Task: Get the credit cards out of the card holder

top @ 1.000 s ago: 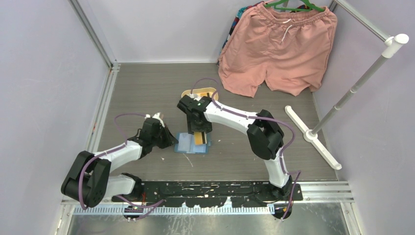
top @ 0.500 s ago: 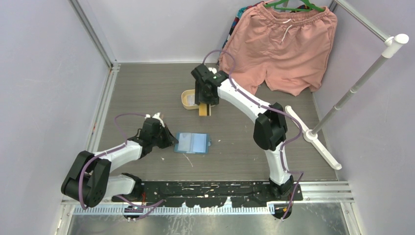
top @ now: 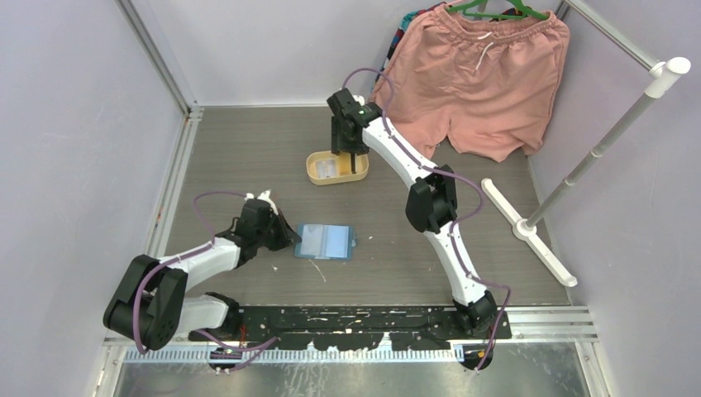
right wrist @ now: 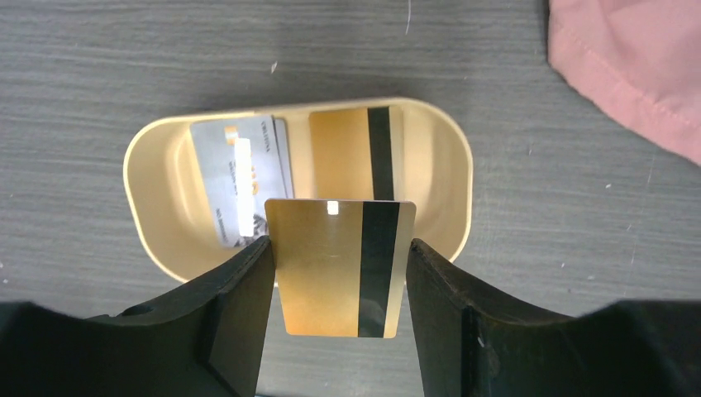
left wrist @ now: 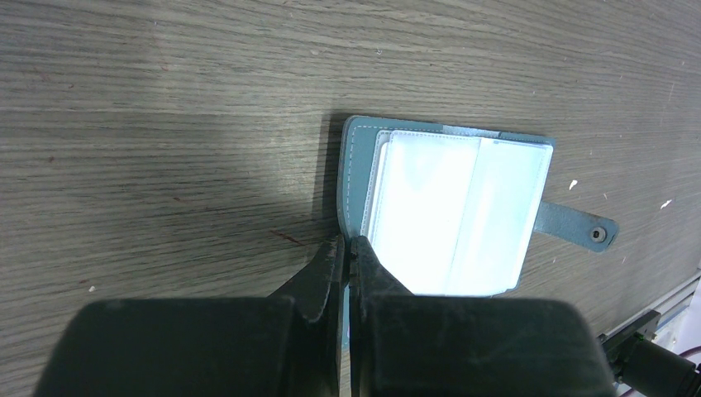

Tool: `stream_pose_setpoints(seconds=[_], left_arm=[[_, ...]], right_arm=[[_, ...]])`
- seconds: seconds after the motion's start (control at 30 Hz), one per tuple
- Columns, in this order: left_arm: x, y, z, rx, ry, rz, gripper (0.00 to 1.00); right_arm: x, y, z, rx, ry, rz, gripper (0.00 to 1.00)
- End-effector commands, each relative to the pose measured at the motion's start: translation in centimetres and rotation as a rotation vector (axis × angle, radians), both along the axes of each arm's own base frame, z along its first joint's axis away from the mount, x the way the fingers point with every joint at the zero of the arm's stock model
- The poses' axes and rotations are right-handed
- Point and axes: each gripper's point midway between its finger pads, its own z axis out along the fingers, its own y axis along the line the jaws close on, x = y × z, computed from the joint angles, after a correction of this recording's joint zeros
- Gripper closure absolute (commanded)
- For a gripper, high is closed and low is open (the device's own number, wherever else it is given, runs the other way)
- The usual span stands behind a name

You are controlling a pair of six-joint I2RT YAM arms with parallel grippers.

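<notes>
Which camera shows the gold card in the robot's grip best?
Right wrist view: the gold card sits centred, held by the right end effector above the yellow tray. From the top the arm partly hides it; the left wrist view shows the card holder instead.

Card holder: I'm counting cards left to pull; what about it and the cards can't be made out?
Card holder pockets, left wrist: glare whitens them, so cards inside cannot be told.
Its near corner: hidden by the left gripper.
Whitish card in the yellow tray, right wrist: print too small.
Second gold card there: near end behind the held gold card in the right gripper.
</notes>
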Motion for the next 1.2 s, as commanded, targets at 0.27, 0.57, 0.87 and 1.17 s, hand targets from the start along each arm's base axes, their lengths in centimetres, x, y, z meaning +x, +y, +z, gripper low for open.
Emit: stream_pose_setpoints(seconds=[0.27, 0.57, 0.87, 1.17], left_arm=[[-0.5, 1.0, -1.4, 0.058, 0.036, 0.007, 1.0], [-0.4, 1.0, -1.3, 0.062, 0.037, 0.007, 1.0], [-0.3, 1.1, -1.4, 0.068, 0.041, 0.009, 1.0], [-0.1, 1.1, -1.2, 0.078, 0.038, 0.008, 1.0]], right_arm=[[4.6, -1.3, 3.5, -0.002, -0.169, 0.006, 0.47], [5.5, -1.5, 1.8, -0.042, -0.194, 0.005, 0.46], [5.5, -1.0, 0.3, -0.061, -0.207, 0.018, 0.47], [4.4, 0.4, -1.8, -0.076, -0.198, 0.041, 0.47]])
